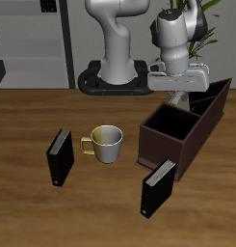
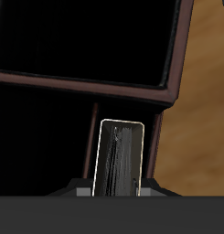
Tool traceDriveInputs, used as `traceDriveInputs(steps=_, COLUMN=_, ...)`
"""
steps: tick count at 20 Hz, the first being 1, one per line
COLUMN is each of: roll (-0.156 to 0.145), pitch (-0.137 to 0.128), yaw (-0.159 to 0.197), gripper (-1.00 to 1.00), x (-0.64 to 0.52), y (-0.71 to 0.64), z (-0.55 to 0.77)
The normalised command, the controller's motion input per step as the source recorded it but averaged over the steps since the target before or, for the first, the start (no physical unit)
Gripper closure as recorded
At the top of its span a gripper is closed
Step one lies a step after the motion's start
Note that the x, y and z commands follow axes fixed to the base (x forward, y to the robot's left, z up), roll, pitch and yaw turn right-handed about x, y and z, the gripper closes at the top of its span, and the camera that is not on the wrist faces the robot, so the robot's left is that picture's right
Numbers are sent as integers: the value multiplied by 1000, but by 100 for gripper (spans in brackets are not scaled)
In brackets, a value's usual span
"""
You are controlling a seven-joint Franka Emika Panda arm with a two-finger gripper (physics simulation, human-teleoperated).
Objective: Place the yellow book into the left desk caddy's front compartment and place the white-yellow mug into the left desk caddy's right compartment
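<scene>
Wrist view shows the gripper (image 2: 120,187) closed on the yellow book (image 2: 121,157), held upright over a narrow slot of the left desk caddy (image 1: 177,130), while the white-yellow mug (image 1: 105,143) stands on the table (image 1: 23,125) at the caddy's nine o'clock.

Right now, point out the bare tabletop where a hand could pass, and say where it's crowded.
Bare wood lies along the table's front edge, ahead of the upright black book. Another strip runs behind the white-yellow mug, toward the robot base. It is crowded where the second black book stands close by the left desk caddy.
</scene>
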Motion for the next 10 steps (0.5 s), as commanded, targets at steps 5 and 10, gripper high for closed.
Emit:
traceDriveInputs(steps=5, roll=56, pitch=65, yaw=-29, gripper=-100, x=-45, y=52, z=-39)
traceDriveInputs(steps=10, roll=-10, pitch=-26, yaw=6, gripper=-100, x=-63, y=-86, z=194)
